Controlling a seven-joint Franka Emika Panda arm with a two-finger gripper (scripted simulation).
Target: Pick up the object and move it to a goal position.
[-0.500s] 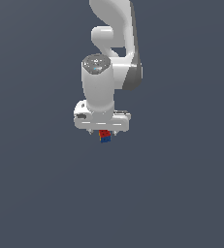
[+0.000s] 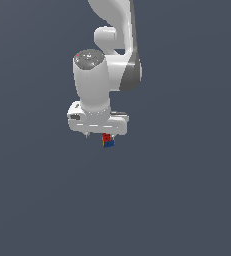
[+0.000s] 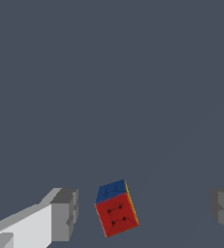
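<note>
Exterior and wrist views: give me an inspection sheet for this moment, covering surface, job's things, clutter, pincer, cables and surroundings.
Surface: plain dark grey ground, no markings seen.
Job's things: small cube with a red face and a blue face and an orange edge; it sits tilted between the pincer fingers, touching neither in the wrist view. No goal marker seen.
Clutter: nothing seen.
Pincer: the pincer is open, one finger on each side of the cube, with a gap on both sides; in the exterior view the cube shows just beneath the white hand.
Cables: nothing seen.
Surroundings: uniform grey background only.
</note>
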